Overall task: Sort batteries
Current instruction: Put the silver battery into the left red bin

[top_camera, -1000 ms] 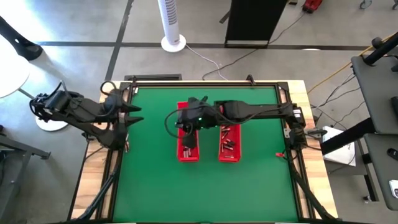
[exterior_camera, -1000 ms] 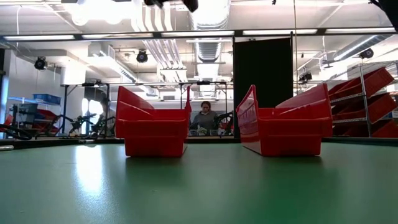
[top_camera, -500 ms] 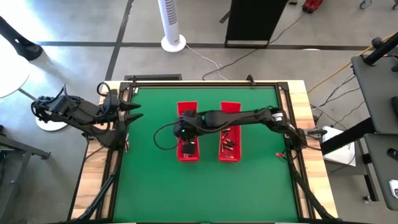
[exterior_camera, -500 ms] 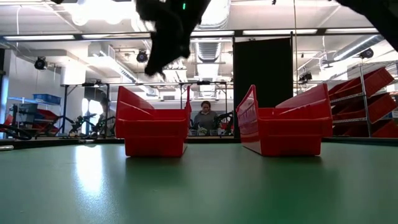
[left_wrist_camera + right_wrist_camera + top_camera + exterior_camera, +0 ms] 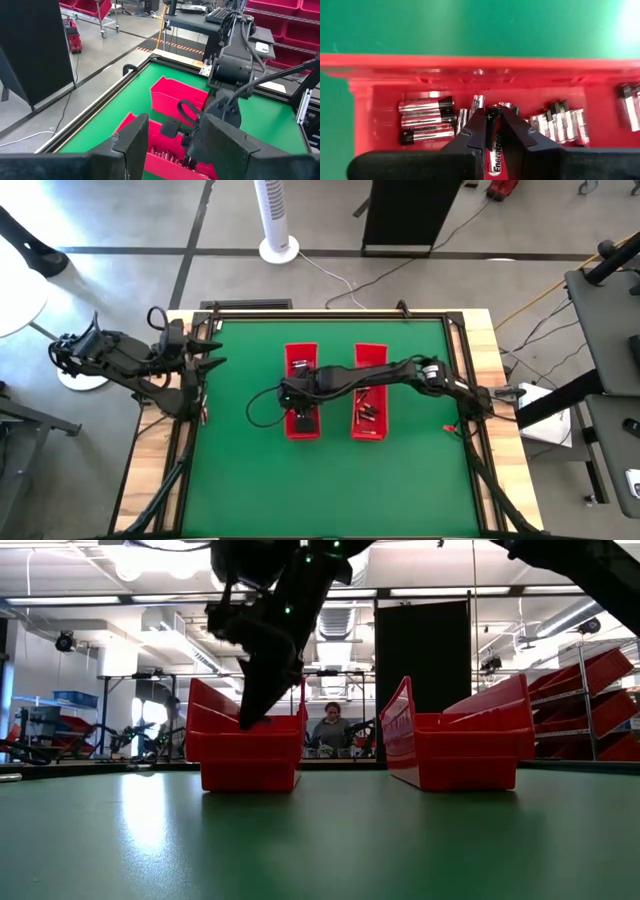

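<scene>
Two long red trays stand side by side mid-table, the left tray (image 5: 302,385) and the right tray (image 5: 369,392). Both hold loose batteries (image 5: 425,121), silvery with dark ends; those in the right tray (image 5: 365,412) show as dark specks. My right gripper (image 5: 492,117) reaches across the right tray and hangs over the left tray's near part (image 5: 245,745), shut on one black battery (image 5: 493,145). My left gripper (image 5: 175,150) waits open by the table's left edge (image 5: 205,360), holding nothing. My right gripper pinches the black battery by its long sides (image 5: 492,125) between the two fingers. The battery lies along the fingers, and its metal end (image 5: 492,107) sticks out just past the tips. The fingers slant down from above, over the tray. The battery hangs clear above the batteries in the tray.
The trays' tall red walls (image 5: 400,730) rise on either side of the gap between them. Green table top (image 5: 240,470) lies bare left of, right of and in front of the trays. A black frame rail (image 5: 330,315) runs round the table. A person (image 5: 330,730) sits far behind.
My right gripper has come down steeply from well above the trays, toward the near part of the left tray. It has tipped further downward and has stayed shut on the battery throughout.
</scene>
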